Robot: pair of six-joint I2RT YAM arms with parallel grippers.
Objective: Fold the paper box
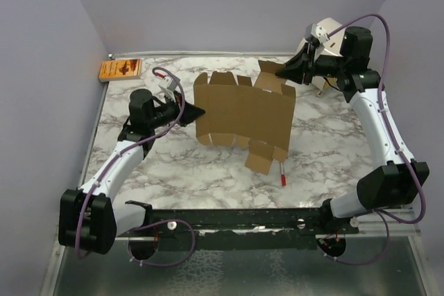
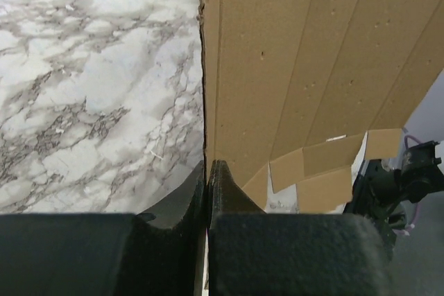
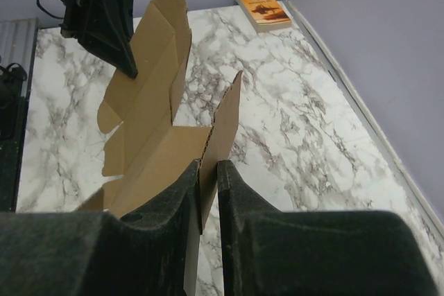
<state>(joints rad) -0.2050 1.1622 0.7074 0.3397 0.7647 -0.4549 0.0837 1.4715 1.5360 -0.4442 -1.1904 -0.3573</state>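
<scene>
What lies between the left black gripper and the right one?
The unfolded paper box, a flat brown creased cardboard sheet, spans from the left gripper to the right gripper; the top view shows it.

No legible text anywhere; print on the orange packet [image 1: 120,68] too small

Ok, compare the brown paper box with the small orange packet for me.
Colour: the paper box is plain brown and unprinted; the orange packet carries a dark printed picture.
Size: the paper box, an open notched sheet, is far larger than the orange packet.
Pose: the paper box stands raised on edge mid-table; the orange packet lies flat in the far left corner.
Both are over the marble table.
</scene>
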